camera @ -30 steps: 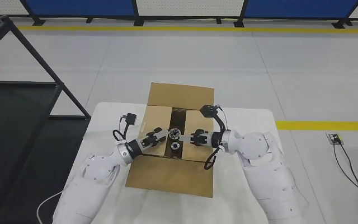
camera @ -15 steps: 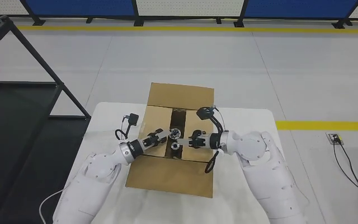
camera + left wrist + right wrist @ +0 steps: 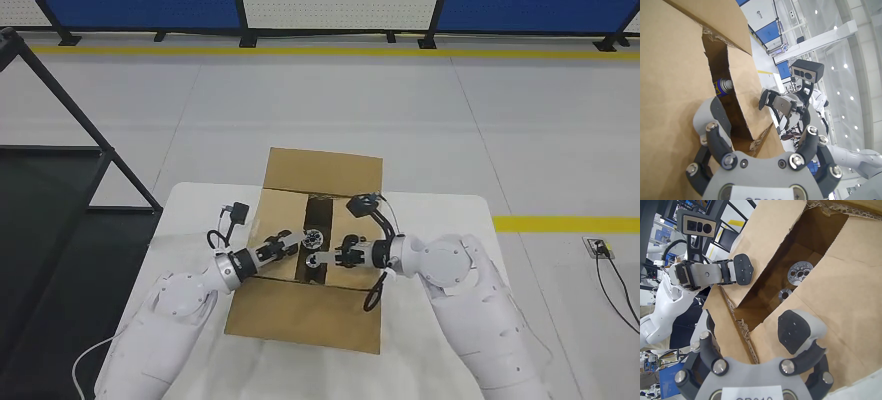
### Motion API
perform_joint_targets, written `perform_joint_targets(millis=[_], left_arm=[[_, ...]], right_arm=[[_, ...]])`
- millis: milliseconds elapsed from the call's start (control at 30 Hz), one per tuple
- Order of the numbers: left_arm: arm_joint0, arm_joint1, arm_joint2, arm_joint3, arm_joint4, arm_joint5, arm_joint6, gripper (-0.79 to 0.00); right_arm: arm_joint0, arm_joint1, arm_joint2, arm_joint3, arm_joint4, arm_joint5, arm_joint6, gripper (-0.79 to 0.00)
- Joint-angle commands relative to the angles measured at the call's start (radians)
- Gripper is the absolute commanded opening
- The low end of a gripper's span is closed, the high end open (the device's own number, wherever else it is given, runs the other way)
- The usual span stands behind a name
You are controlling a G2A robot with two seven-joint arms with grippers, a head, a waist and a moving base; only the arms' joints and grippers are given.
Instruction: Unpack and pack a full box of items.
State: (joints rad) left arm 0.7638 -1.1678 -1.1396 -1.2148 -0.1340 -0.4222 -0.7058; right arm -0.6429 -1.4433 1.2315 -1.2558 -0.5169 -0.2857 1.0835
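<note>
Top view: a cardboard box [image 3: 305,300] sits on the white surface [image 3: 440,215], its top flaps parted by a narrow gap. The left hand [image 3: 292,241] and right hand [image 3: 337,253] meet at that gap, probably to spread the flaps.

Left wrist view: the left hand's fingers [image 3: 716,108] are apart, one resting on a flap edge. A spray can [image 3: 723,86] lies inside the box.

Right wrist view: the right hand's fingers [image 3: 794,332] are apart over the opposite flap. A metal disc [image 3: 800,273] and a ring [image 3: 785,294] sit inside the box.

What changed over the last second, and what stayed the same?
Both arms edged inward over the box: the left gripper and the right gripper, both open, drew closer together above the gap between its flaps. Nothing was grasped or released. The box and the metal parts inside stayed put.
</note>
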Motion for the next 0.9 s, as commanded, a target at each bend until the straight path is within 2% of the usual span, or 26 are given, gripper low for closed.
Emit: perform_joint_targets(millis=[0,300,467,567,733,867], left_arm=[[0.005,0.000,-0.005,-0.007,0.000,-0.009,0.006,0.000],[0.059,0.013,-0.065,-0.115,-0.033,-0.068,0.001,0.000],[0.115,0.034,-0.153,-0.180,-0.074,-0.109,-0.037,0.000],[0.161,0.048,-0.220,-0.205,-0.120,-0.126,-0.070,0.000],[0.232,0.068,-0.318,-0.218,-0.149,-0.159,-0.097,0.000],[0.266,0.078,-0.360,-0.217,-0.219,-0.183,-0.151,0.000]], right_arm=[[0.001,0.002,-0.001,-0.002,0.007,-0.004,-0.005,0.000],[-0.041,0.022,0.039,-0.085,0.067,-0.032,-0.041,0.000],[-0.087,0.040,0.070,-0.161,0.045,-0.047,-0.038,0.000],[-0.087,0.040,0.070,-0.161,0.045,-0.047,-0.038,0.000],[-0.087,0.040,0.070,-0.161,0.045,-0.047,-0.038,0.000],[-0.091,0.040,0.071,-0.162,0.047,-0.046,-0.045,0.000]])
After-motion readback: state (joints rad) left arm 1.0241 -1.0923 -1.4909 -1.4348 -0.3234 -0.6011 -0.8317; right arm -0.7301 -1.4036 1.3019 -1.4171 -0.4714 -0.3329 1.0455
